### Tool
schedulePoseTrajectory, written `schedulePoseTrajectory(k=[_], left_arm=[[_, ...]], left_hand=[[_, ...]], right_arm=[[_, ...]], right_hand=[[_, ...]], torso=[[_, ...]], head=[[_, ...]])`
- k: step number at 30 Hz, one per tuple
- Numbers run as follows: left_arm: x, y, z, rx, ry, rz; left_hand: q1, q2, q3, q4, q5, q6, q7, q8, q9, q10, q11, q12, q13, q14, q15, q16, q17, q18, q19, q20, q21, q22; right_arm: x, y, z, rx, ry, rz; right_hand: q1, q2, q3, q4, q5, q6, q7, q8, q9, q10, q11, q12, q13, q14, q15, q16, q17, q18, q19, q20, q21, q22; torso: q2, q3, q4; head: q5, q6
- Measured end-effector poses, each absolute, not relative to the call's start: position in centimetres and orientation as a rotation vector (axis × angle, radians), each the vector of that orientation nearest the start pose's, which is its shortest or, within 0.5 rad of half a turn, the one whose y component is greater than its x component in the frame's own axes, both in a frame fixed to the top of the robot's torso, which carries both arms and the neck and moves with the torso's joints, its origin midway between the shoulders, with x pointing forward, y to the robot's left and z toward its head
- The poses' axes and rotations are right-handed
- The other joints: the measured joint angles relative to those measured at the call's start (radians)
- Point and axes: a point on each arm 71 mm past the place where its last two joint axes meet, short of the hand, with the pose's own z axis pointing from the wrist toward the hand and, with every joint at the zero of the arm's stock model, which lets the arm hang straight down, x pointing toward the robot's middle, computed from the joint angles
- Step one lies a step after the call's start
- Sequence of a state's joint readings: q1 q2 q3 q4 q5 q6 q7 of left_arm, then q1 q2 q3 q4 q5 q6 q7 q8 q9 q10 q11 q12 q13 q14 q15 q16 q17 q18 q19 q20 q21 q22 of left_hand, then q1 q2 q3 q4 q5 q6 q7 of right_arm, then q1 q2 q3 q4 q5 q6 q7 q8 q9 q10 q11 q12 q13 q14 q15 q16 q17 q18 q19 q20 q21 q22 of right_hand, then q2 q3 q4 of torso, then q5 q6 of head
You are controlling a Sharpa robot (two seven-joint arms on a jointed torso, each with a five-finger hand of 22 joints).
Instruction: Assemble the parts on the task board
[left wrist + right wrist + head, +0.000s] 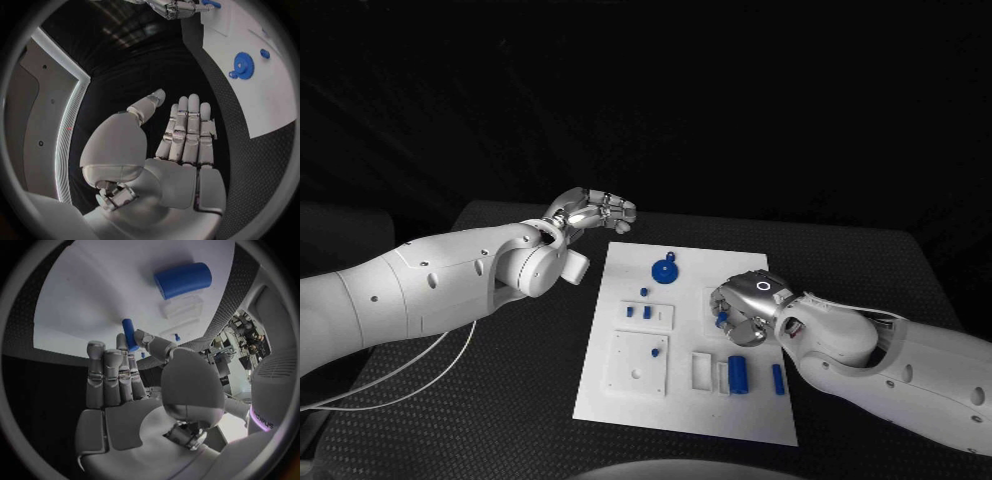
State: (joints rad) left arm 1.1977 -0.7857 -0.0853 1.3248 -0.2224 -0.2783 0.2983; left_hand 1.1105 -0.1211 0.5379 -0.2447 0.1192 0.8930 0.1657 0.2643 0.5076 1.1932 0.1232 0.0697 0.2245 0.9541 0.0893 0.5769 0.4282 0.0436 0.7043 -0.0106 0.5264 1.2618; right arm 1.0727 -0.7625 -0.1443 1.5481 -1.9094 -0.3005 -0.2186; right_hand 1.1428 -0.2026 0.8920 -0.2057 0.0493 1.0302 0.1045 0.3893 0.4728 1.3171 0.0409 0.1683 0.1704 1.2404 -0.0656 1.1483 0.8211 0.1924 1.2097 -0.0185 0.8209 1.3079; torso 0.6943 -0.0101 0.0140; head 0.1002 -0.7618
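The white task board (687, 405) lies in the middle of the black table. My right hand (744, 310) hovers over the board's right side and pinches a small blue peg (129, 334) between thumb and a finger; the other fingers are straight. Nearer to me than that hand a thick blue cylinder (182, 280) lies in a recess of the board (94, 285). My left hand (596, 210) hangs beyond the board's far left corner, fingers partly curled and holding nothing (187, 130). A blue gear (666, 270) sits near the board's far edge.
Small blue pegs (643, 312) stand left of centre on the board. A blue cylinder (737, 372) and a thin peg (777, 377) lie near the front right. A white cable (401, 375) trails over the table at the left.
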Motion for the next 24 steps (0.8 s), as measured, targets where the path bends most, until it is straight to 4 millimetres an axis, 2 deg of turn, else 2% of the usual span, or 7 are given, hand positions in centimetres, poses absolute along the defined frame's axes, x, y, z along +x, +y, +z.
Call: schedulePoseTrajectory(k=[13, 16, 21, 24], left_arm=[[51.7, 23.7, -21.1, -0.952, 1.562, -1.306], [51.7, 23.6, -21.1, -0.952, 1.562, -1.307], [51.8, 23.6, -21.1, -0.952, 1.561, -1.305], [51.9, 23.6, -21.1, -0.952, 1.559, -1.303]], left_hand=[[0.000, 0.000, 0.000, 0.000, 0.000, 0.000, 0.000, 0.000, 0.000, 0.000, 0.000, 0.000, 0.000, 0.000, 0.000, 0.000, 0.001, 0.000, 0.000, 0.000, 0.000, 0.001], [0.000, 0.000, 0.000, 0.000, 0.000, 0.000, 0.000, 0.000, 0.000, 0.000, 0.000, 0.000, 0.000, 0.000, 0.000, 0.000, 0.002, 0.000, 0.000, 0.000, 0.000, 0.001], [0.000, 0.000, 0.000, 0.000, 0.000, 0.000, 0.000, 0.000, 0.000, 0.000, 0.000, 0.000, 0.000, 0.000, 0.000, -0.004, 0.002, 0.000, 0.000, 0.000, 0.000, 0.001], [0.000, 0.000, 0.000, 0.000, 0.000, 0.000, 0.000, 0.000, 0.000, 0.000, 0.000, 0.000, 0.000, 0.000, 0.000, -0.004, 0.003, 0.000, 0.000, 0.000, 0.000, 0.002]], right_arm=[[42.2, -13.3, -23.5, -0.576, 1.578, 0.565], [41.8, -12.0, -23.2, -0.582, 1.561, 0.602], [40.8, -8.4, -22.9, -0.596, 1.530, 0.700], [39.8, -6.2, -23.3, -0.608, 1.528, 0.763]], right_hand=[[0.000, 0.000, 0.005, 0.000, -0.003, 0.007, -0.001, -0.001, 0.006, 0.007, 0.000, 0.000, 0.003, 0.007, 0.000, 0.000, 0.001, 0.000, 0.007, -0.003, 0.000, 0.000], [0.000, 0.000, 0.008, -0.002, -0.004, 0.007, -0.001, -0.001, 0.006, 0.007, 0.000, 0.000, 0.005, 0.007, 0.000, 0.000, 0.001, 0.000, 0.007, -0.003, 0.000, 0.000], [0.000, 0.000, 0.008, -0.002, -0.004, 0.007, -0.001, 0.000, 0.005, 0.007, 0.000, 0.000, 0.006, 0.007, 0.000, 0.000, 0.001, 0.000, 0.007, -0.003, 0.004, 0.000], [0.000, 0.000, 0.008, -0.002, -0.007, 0.009, -0.004, 0.002, 0.002, 0.007, 0.000, 0.000, 0.008, 0.007, 0.000, 0.000, 0.001, 0.000, 0.007, -0.003, 0.004, 0.000]], torso=[[0.000, -0.0003, -0.0008], [0.000, -0.0002, -0.0008], [0.000, -0.0002, -0.0002], [0.000, -0.0003, -0.0002]], head=[[0.008, 0.001], [0.011, 0.001], [0.015, 0.002], [0.017, 0.002]])
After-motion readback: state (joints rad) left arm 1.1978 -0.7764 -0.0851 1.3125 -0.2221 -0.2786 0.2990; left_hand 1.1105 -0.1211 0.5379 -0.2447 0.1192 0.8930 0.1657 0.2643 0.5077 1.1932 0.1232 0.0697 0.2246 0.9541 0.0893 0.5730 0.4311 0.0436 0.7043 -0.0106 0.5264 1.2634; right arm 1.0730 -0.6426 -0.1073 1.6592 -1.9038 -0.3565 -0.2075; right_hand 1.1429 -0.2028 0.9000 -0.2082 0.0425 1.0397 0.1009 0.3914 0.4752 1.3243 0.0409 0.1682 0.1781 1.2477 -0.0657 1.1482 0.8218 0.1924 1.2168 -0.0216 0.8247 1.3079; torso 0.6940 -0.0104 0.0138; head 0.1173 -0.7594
